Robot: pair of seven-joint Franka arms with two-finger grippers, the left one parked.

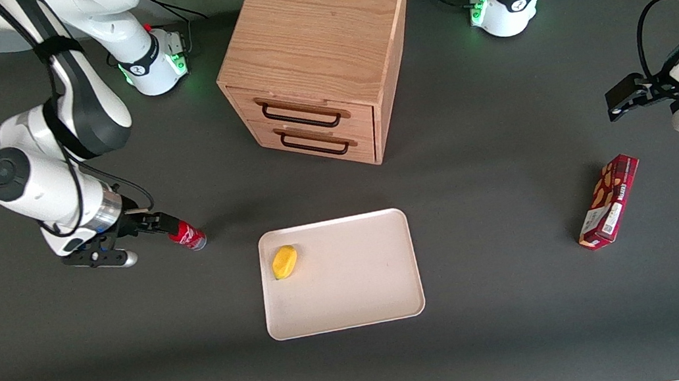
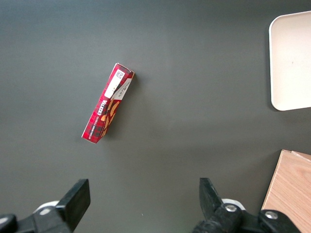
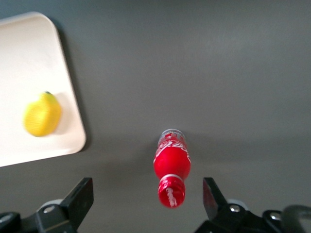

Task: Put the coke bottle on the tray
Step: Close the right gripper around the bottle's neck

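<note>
The coke bottle (image 1: 188, 236) is small and red with a silvery base. It rests on the dark table beside the tray, toward the working arm's end. Its red cap points at my right gripper (image 1: 160, 225). In the right wrist view the bottle (image 3: 171, 162) shows cap-first, with its cap between the open gripper (image 3: 148, 190) fingers and neither finger touching it. I cannot tell whether it stands or lies. The cream-white tray (image 1: 353, 288) lies flat in the middle of the table, also in the right wrist view (image 3: 24, 53).
A yellow lemon (image 1: 284, 261) sits on the tray near the corner closest to the bottle, also in the right wrist view (image 3: 43, 114). A wooden two-drawer cabinet (image 1: 320, 53) stands farther from the front camera than the tray. A dark red snack box (image 1: 609, 200) lies toward the parked arm's end.
</note>
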